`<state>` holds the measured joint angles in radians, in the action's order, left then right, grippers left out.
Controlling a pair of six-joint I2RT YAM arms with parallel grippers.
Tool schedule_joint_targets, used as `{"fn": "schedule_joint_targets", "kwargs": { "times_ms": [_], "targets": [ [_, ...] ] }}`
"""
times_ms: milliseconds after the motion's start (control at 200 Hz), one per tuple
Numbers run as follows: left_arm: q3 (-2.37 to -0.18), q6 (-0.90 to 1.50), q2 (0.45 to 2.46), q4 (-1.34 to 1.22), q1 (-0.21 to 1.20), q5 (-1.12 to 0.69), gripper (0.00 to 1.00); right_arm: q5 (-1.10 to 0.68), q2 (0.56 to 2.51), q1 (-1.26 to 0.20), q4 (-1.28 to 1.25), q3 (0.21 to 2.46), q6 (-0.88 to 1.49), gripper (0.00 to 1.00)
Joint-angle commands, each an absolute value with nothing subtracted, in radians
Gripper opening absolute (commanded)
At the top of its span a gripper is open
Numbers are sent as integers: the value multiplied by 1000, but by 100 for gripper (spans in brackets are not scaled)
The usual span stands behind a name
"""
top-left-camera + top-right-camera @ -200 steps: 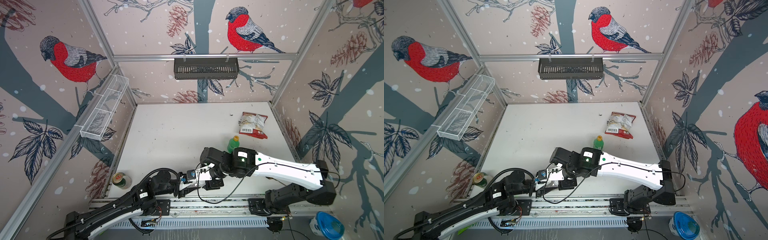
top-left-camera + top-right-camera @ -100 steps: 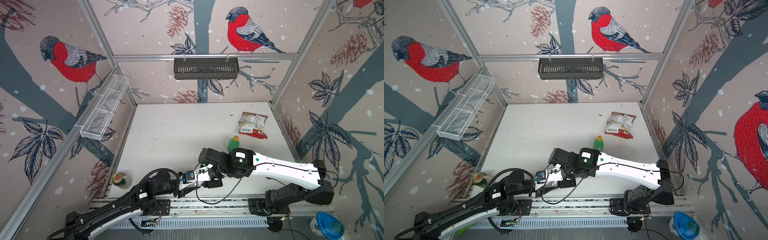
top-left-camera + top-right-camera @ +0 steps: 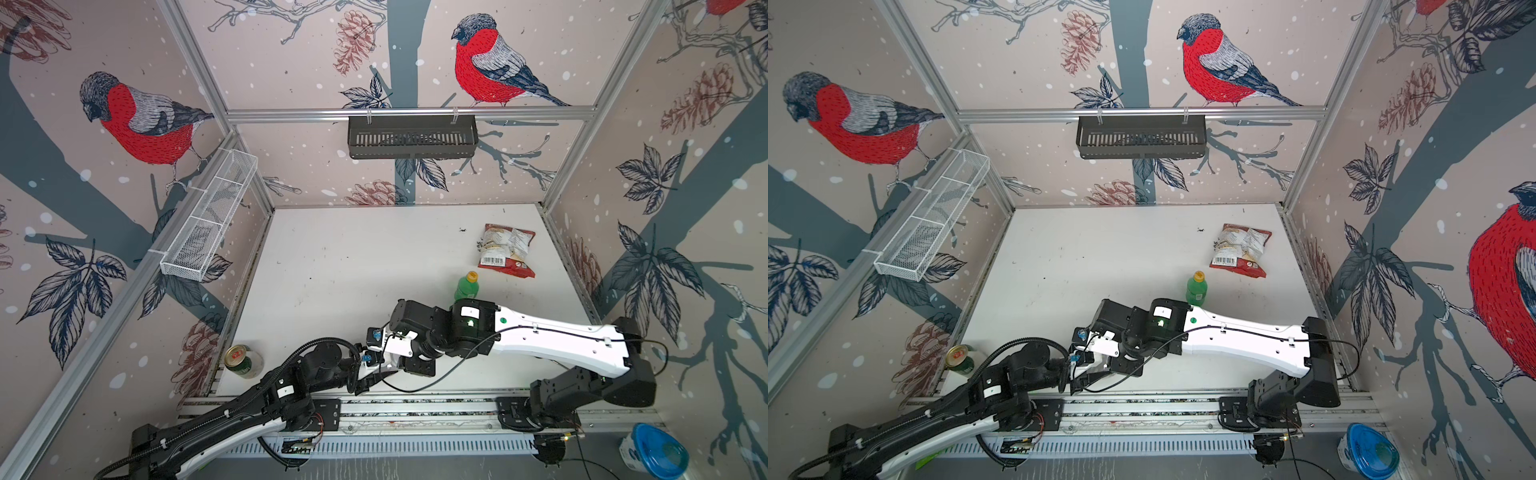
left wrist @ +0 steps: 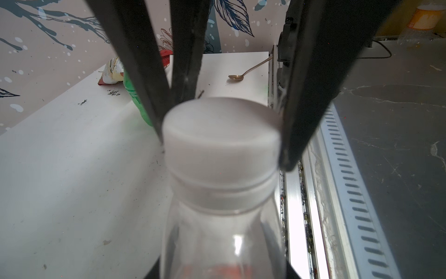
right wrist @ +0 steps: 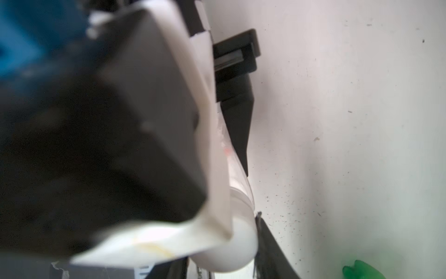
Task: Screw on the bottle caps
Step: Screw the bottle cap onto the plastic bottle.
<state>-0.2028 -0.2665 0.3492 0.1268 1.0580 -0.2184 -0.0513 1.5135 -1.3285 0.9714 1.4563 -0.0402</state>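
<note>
The white cap (image 4: pixel 220 135) sits on the clear bottle (image 4: pixel 222 236), which is held off the surface (image 3: pixel 332 270), nearer the arm bases than the green bottle (image 3: pixel 466 286). The left hand (image 3: pixel 376 380) clamps the clear bottle's body, likely to stop it spinning. The right hand (image 4: pixel 223 154) pinches the white cap on both sides, apparently to twist it. The green bottle wears its orange cap (image 3: pixel 472 275).

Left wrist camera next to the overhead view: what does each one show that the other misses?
Only the left wrist view: the white cap on the clear bottle, the right gripper closed on it, and a spoon. Only a top view: the drink can, the orange cap, the black wall basket. Both: the green bottle, snack bag, white table.
</note>
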Motion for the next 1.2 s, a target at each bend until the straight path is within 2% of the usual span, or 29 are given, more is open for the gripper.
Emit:
{"fn": "schedule_joint_targets", "kwargs": {
  "times_ms": [0, 345, 470, 540, 675, 800, 1026, 1196],
  "targets": [
    [-207, -273, 350, 56, 1058, -237, 37, -25, 1517, -1330, 869, 1451, 150, 34],
    [-209, -272, 357, 54, 1060, -230, 37, -102, 1556, -1322, 885, 1460, 427, 35],
    [-210, -272, 359, 54, 1059, -229, 37, -87, 1563, -1318, 913, 1479, 493, 38],
    [-211, -272, 361, 53, 1059, -229, 37, -71, 1556, -1320, 926, 1493, 502, 43],
    [-212, -272, 364, 54, 1059, -230, 37, -36, 1510, -1328, 935, 1487, 430, 62],
    [-212, -273, 366, 54, 1059, -233, 37, 0, 1443, -1343, 947, 1447, 302, 71],
    [-213, -273, 371, 54, 1059, -242, 37, 43, 1300, -1355, 934, 1372, 62, 75],
    [-212, -270, 376, 52, 1059, -247, 37, 35, 1224, -1303, 812, 1269, 46, 77]
  ]
}}
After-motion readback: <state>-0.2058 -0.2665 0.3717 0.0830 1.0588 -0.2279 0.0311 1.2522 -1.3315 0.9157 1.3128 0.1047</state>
